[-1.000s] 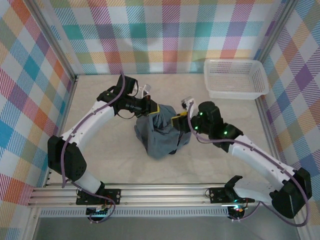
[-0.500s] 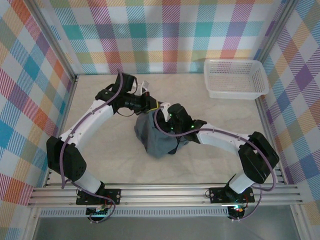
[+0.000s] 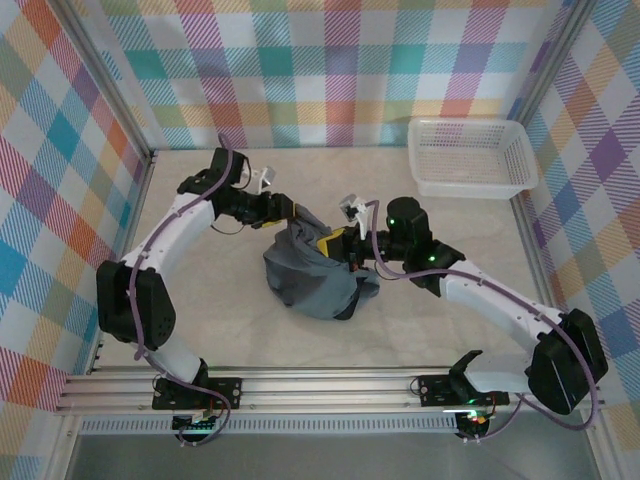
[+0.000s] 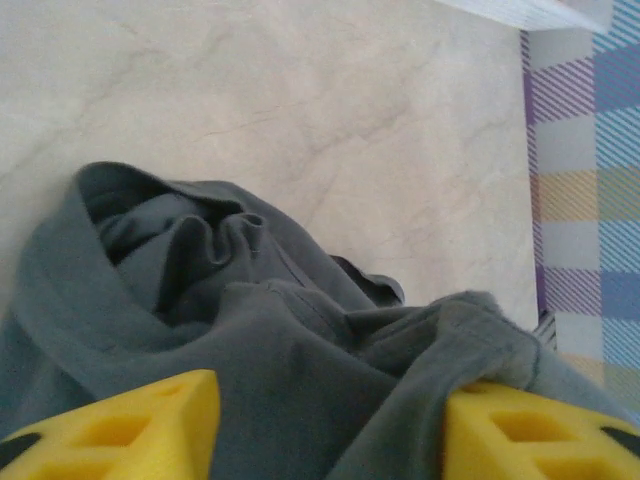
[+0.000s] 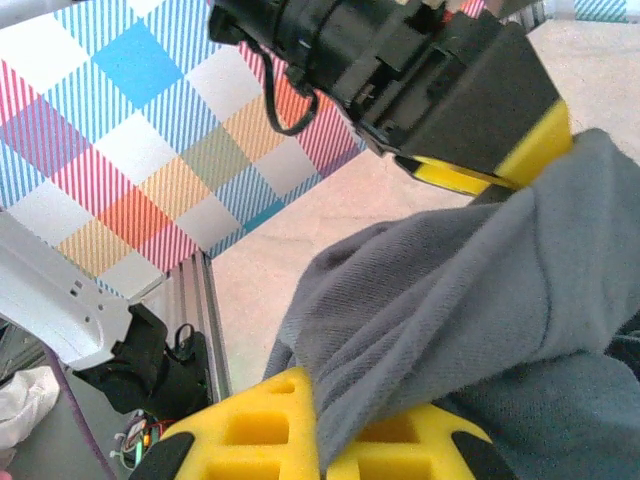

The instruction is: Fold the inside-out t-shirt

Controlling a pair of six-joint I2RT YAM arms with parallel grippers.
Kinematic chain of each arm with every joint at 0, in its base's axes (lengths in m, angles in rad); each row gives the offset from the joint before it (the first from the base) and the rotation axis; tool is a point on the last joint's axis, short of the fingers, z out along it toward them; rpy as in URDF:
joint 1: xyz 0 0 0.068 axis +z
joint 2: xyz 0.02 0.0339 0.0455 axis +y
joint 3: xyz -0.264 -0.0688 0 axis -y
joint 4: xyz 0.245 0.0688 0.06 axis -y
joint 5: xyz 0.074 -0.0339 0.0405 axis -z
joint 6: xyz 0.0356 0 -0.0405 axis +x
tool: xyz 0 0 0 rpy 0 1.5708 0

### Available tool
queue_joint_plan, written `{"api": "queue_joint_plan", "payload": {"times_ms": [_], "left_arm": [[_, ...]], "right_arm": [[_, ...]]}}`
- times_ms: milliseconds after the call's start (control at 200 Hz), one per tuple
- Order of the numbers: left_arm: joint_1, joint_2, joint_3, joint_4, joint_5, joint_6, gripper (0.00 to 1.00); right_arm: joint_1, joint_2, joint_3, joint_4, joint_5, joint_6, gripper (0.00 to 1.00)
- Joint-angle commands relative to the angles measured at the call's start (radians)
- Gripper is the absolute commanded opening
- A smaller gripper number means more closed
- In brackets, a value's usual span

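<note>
Now right claw (image 3: 334,244) pinching t-shirt (image 3: 305,282); left claw (image 3: 288,212) spread; basket (image 3: 470,191) well apart.

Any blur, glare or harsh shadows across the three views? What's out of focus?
Top external: even light, no glare, sharp throughout, only soft shadows beside the t-shirt. Left wrist: softest view; the left fingertips at the bottom edge are blurred, and the cloth folds are slightly soft. Right wrist: cloth weave crisp, the right fingertips a little soft, no glare.
</note>
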Motion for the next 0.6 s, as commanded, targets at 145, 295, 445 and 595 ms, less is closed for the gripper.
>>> {"api": "queue_joint_plan", "payload": {"times_ms": [145,295,445,595], "left_arm": [[-0.061,-0.293,-0.167,0.07,-0.029,0.128,0.65],[-0.135,-0.324,-0.216,0.161,-0.006,0.067,0.51],[-0.149,-0.176,-0.199,0.316,0.141,-0.166,0.6],[-0.169,-0.15,-0.203,0.399,0.118,-0.256,0.3]], "right_arm": [[-0.058,0.001,-0.008,0.057,-0.018,0.017,0.0],[-0.06,0.008,0.015,0.039,-0.051,0.015,0.01],[-0.06,0.031,0.031,0.046,-0.081,0.035,0.02],[-0.06,0.034,0.022,0.011,-0.042,0.024,0.03]]}}
